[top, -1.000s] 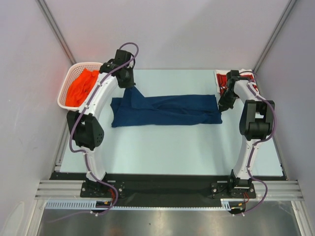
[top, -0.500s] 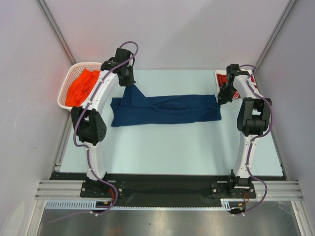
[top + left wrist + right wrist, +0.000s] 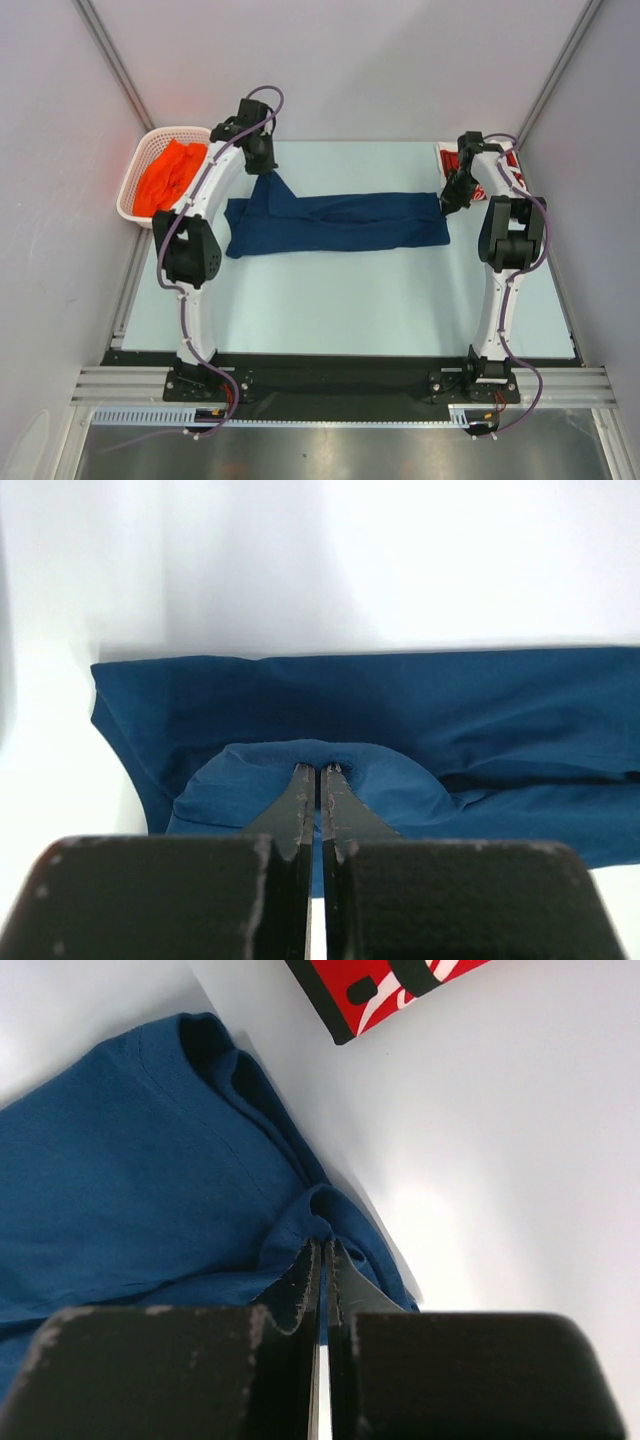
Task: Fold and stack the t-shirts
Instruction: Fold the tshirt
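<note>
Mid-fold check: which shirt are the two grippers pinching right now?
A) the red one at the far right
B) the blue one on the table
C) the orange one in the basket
B: the left gripper and right gripper are each shut on a raised fold of the blue shirt.

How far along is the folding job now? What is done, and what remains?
Done: the red t-shirt looks folded, far right. In hand: left gripper and right gripper pinch the ends of the navy t-shirt, a long strip. Remaining: the orange t-shirt in the basket, then stacking.
</note>
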